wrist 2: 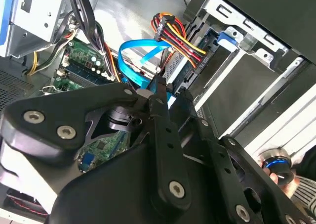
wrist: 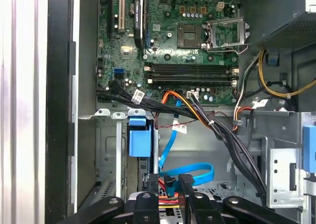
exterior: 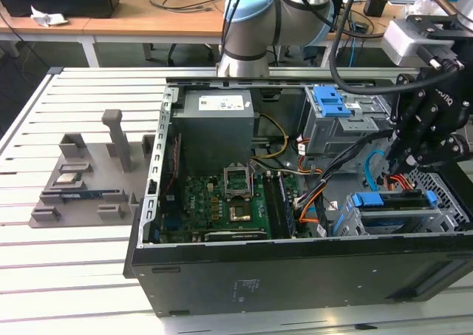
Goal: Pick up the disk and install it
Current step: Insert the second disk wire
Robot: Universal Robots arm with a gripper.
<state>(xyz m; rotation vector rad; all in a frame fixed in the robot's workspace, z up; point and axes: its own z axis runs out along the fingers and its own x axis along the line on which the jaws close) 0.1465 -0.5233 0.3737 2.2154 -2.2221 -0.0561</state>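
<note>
**Exterior view: gripper open over the drive bay, disk seated in the case**

We see the gripper (exterior: 403,161) hanging inside the open computer case (exterior: 295,279), at the exterior view's right end, just above the lower drive cage. In the first wrist view its two black fingers (wrist: 147,201) stand parallel with a gap between them, and red and yellow wires show through that gap, so we read the gripper (wrist: 172,197) as partly open and holding nothing. In the second wrist view the black linkage of the gripper (wrist 2: 163,93) covers most of the foreground.

The disk (exterior: 367,200) lies in the lower drive cage directly beneath the gripper, its bright blue frame facing into the case. In the first wrist view the same blue frame of the disk (wrist: 139,141) sits just beside the fingertips; we cannot tell whether they touch it.

A flat blue data cable (wrist: 192,172) loops near the fingers, and a bundle of black, orange and yellow wires (wrist: 212,125) runs across toward the motherboard (wrist: 187,36). Further off sit the upper cage with its blue latch (exterior: 330,102) and the grey power supply box (exterior: 216,128). The case rests on a white slatted table (exterior: 44,268), with a grey parts fixture (exterior: 89,180) well apart on the exterior view's left.
</note>
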